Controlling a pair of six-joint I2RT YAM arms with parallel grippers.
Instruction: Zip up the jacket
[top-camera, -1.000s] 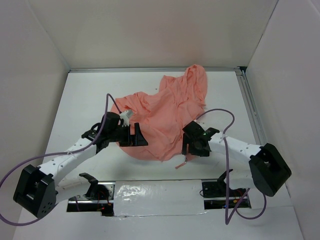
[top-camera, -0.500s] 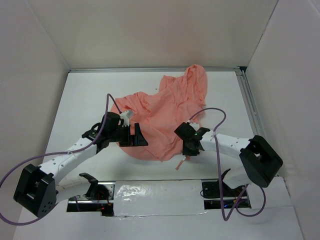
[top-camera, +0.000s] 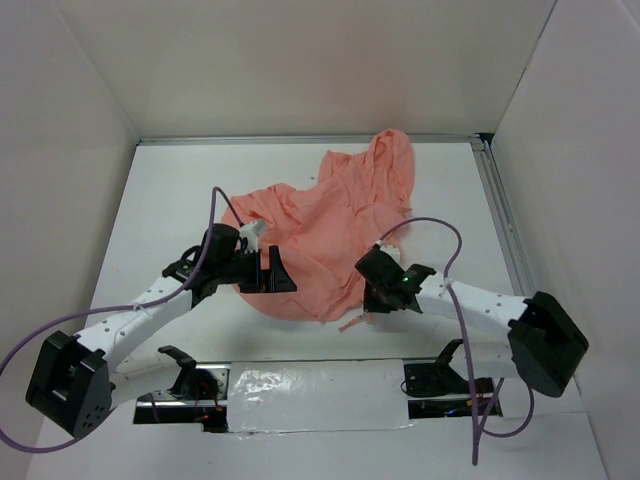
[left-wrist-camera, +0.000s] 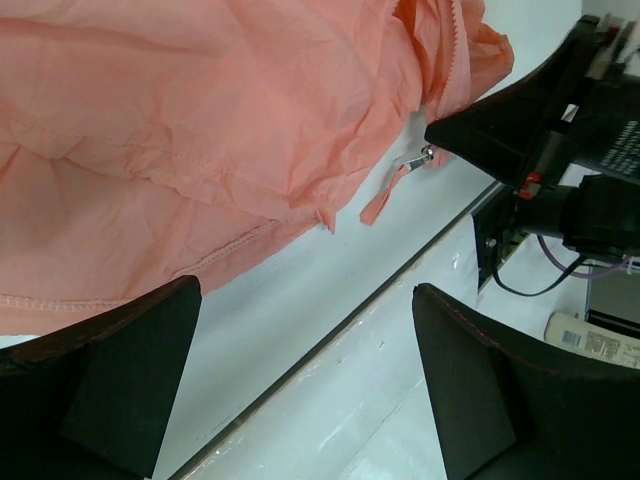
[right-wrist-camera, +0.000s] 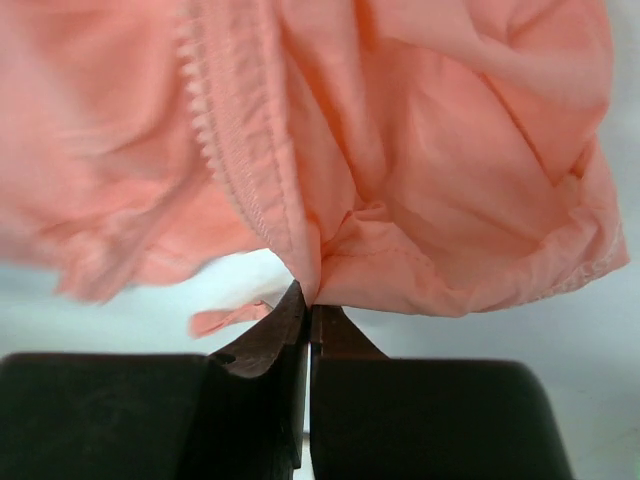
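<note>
The right gripper (right-wrist-camera: 308, 318) has its fingers pressed together on a small fold of the jacket (right-wrist-camera: 420, 170), right where the zipper teeth (right-wrist-camera: 215, 130) run down to the hem. This looks like an anchoring grip on the bottom end of the zipper, so that the thin cloth can be drawn taut rather than bunching once a slider is pulled. From these fingers the garment spreads up and away in a crumpled heap, with a short pink tab (right-wrist-camera: 225, 318) hanging just beside the tips on their left. In the left wrist view a small metal pull (left-wrist-camera: 425, 157) shows at the tip of the right gripper (left-wrist-camera: 480, 120), though whether it is caught in the pinch cannot be told. The left gripper (left-wrist-camera: 305, 290) is spread wide and holds nothing. It hovers over the white table (top-camera: 170, 200) at the near edge of the jacket (left-wrist-camera: 200, 120), which lies just ahead of and above its fingers, likely waiting to take hold of the other side.
</note>
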